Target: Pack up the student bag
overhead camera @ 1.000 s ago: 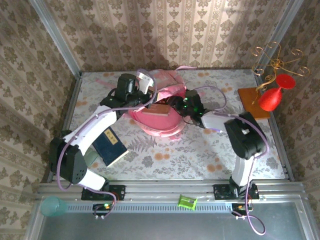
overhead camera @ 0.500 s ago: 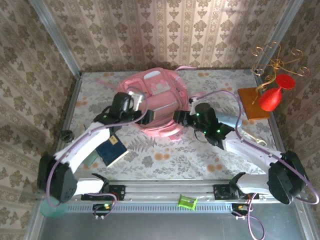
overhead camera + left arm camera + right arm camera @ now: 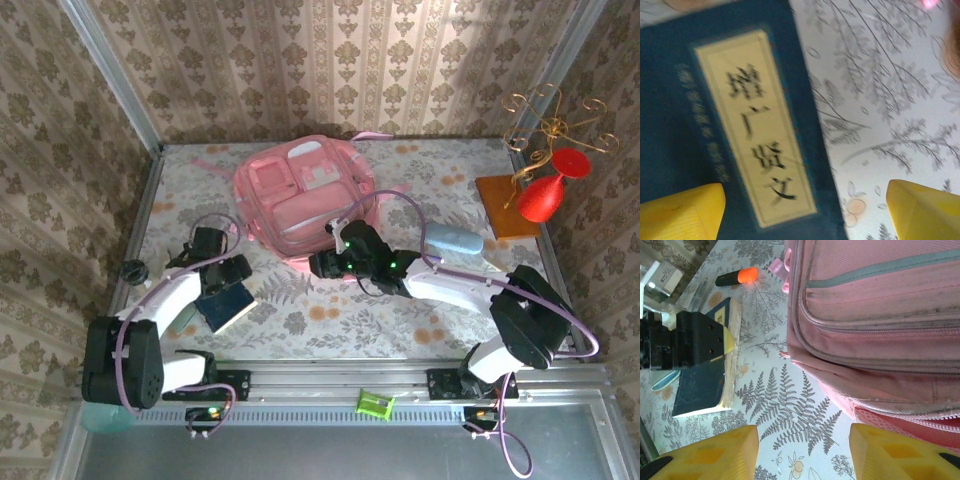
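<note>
The student bag (image 3: 298,192) lies flat at the back middle of the table, pink, pockets up; its near edge and zip lines show in the right wrist view (image 3: 880,315). My left gripper (image 3: 230,270) hovers open over a dark blue book (image 3: 226,304). The book's cream label (image 3: 755,130) lies between my yellow fingers (image 3: 680,215), which do not touch it. My right gripper (image 3: 318,265) is open just in front of the bag's near edge, with only fern-printed cloth between its fingers (image 3: 710,455).
An orange highlighter (image 3: 737,276) lies left of the bag. A pale blue case (image 3: 455,240) sits to the right, and a red vase (image 3: 545,197) stands on a wooden block (image 3: 500,195) at the far right. A black knob (image 3: 133,270) lies at the left edge.
Both grippers have left the bag, which has dropped flat. The left arm has drawn back, opened and come down over the blue book. The right gripper has swung to the bag's near edge.
</note>
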You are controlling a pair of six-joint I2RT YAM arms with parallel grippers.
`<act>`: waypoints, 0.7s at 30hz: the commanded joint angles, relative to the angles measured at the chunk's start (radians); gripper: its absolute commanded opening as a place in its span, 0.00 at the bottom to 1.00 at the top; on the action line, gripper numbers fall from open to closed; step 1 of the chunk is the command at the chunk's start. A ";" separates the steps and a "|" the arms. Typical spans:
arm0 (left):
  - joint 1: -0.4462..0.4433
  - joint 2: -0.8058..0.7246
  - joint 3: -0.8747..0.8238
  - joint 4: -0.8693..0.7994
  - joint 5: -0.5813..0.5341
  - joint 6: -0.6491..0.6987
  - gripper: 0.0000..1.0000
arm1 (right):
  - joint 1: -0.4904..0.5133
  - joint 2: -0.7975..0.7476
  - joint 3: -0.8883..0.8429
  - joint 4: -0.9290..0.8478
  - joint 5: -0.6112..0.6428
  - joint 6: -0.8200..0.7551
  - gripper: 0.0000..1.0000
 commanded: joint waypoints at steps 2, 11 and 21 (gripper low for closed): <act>-0.076 -0.037 -0.061 0.049 0.048 -0.102 0.82 | -0.016 -0.046 -0.015 -0.008 0.033 -0.006 0.53; -0.372 0.050 -0.045 0.266 0.144 -0.215 0.78 | -0.071 -0.119 -0.085 -0.067 0.064 0.043 0.54; -0.316 -0.298 -0.009 -0.069 -0.163 -0.117 0.87 | -0.013 -0.028 -0.044 -0.042 -0.090 0.061 0.58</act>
